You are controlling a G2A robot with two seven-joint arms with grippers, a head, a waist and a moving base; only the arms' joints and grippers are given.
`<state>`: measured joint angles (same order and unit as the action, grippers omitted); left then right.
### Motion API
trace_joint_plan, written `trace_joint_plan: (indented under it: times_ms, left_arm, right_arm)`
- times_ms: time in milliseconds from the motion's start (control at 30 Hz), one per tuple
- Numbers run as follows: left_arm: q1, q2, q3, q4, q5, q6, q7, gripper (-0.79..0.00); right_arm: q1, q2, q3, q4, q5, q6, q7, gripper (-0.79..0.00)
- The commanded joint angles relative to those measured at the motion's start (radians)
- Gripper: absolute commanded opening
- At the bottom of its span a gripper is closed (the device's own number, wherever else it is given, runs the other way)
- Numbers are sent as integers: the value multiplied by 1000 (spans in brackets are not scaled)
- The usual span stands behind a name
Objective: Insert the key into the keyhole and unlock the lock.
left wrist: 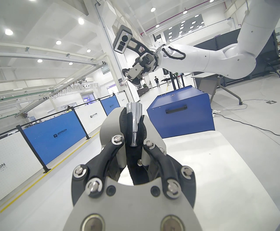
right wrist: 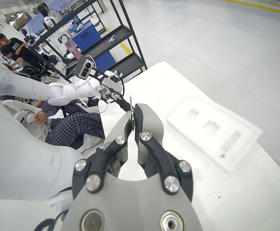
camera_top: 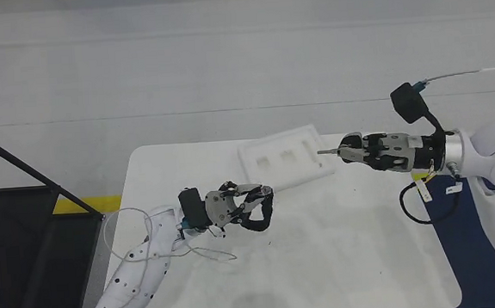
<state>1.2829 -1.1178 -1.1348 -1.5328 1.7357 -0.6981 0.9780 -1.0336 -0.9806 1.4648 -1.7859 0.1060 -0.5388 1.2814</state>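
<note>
Left gripper [left wrist: 133, 117] first: fingers clamped tight on the lock [left wrist: 133, 125], and a shiny metal piece of it stands up between the black pads [left wrist: 124, 122]. I can't make out the keyhole from here. Over to the right gripper [right wrist: 133, 119]: fingers pinched shut on the key [right wrist: 130, 109], gripping the flat head, with the thin blade poking out past the fingertips.

From above, the key's blade points across the table [camera_top: 366, 249] towards the left arm, but there's open air between them. Key and lock are well apart, and the key is not yet in the lock.

The right gripper hangs over the right end of the white foam tray [camera_top: 287, 158], with the key's tip above the tray's edge. The left gripper holds the lock up off the tabletop, just beside the tray's near left corner, on the robot's side of it. The tray has three rectangular pockets cut into it.

Further out, a blue cabinet [left wrist: 181, 113] stands past the table's edge, and a black shelf rack [right wrist: 122, 43] stands on the floor beyond the far corner.
</note>
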Motion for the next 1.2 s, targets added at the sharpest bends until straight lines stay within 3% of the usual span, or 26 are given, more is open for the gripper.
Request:
trace_joint_plan:
  times_ms: [0,233,400,600,667,1167]
  left_arm:
    - [-18,-5,37,21,22,27,21,-785]
    - [-111,-34,155,123,120,208,120,-785]
    - [-180,-58,230,207,147,279,169,-785]
    - [-232,-76,268,272,124,297,186,-785]
    - [-234,-77,269,275,124,298,186,-785]
    - [-234,-77,269,275,124,298,186,-785]
  right_arm:
    - [-11,7,-1,-26,5,15,15,-785]
    - [-34,38,-45,-72,13,75,75,-785]
    - [-17,61,-85,-123,-81,83,83,-785]
    - [-8,87,-121,-151,-99,85,85,-785]
    - [-1,92,-115,-147,-91,46,46,-785]
    - [-4,91,-116,-146,-92,50,40,-785]
